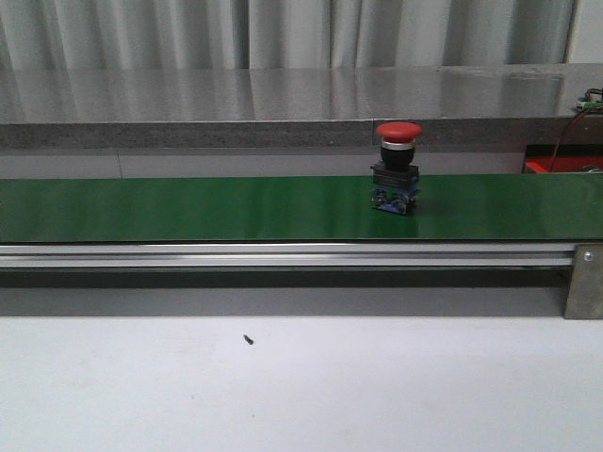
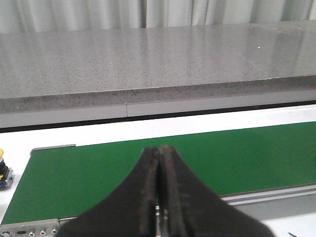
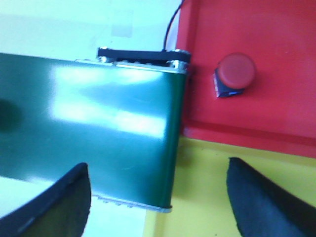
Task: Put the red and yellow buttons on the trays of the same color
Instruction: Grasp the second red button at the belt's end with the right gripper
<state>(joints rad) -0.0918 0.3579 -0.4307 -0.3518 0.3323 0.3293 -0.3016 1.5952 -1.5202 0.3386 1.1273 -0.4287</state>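
One red button (image 1: 399,168) stands upright on the green belt (image 1: 188,209). My right pincer (image 3: 160,197) hangs spread over the belt's end; my left pincer (image 2: 159,197) is pressed together, empty. A mistimed grasp could topple it.

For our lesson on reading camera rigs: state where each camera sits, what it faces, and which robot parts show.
Front: faces forward over the table at the green belt carrying a red button; no arms visible.
Left wrist: looks across the belt from its long side; left gripper shut.
Right wrist: looks down at the red tray and yellow tray; right gripper open.
All share the belt.
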